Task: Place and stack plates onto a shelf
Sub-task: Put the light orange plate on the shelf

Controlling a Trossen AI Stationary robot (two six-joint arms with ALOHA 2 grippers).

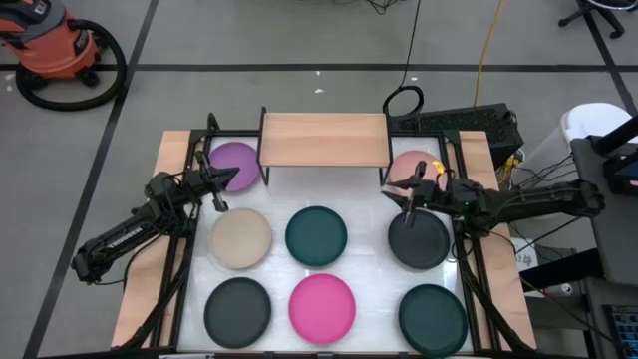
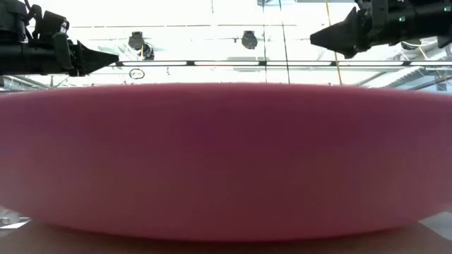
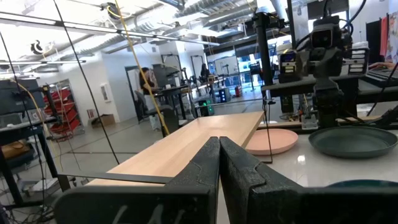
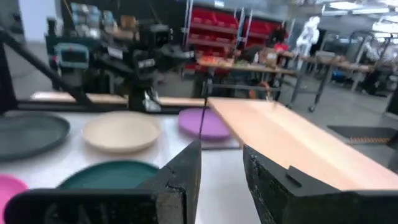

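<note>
The shelf [image 1: 324,140], a wooden plank on thin black legs, stands at the table's far middle with nothing on it. All eight plates lie flat on the white table: purple [image 1: 236,165], salmon pink [image 1: 412,172], beige [image 1: 240,238], dark teal [image 1: 316,235], charcoal [image 1: 419,240], charcoal [image 1: 237,307], hot pink [image 1: 322,307], dark teal [image 1: 433,319]. My left gripper [image 1: 221,191] hovers shut over the purple plate. My right gripper [image 1: 401,199] hovers open between the salmon plate and the charcoal one. Both are raised above the table in the low view, left [image 2: 111,58] and right [image 2: 316,39].
Black frame rails [image 1: 184,249] run along the table's left and right sides. In the low view the hot pink plate [image 2: 226,155] fills the picture. A vacuum cleaner [image 1: 50,45] and cables lie on the floor beyond the table.
</note>
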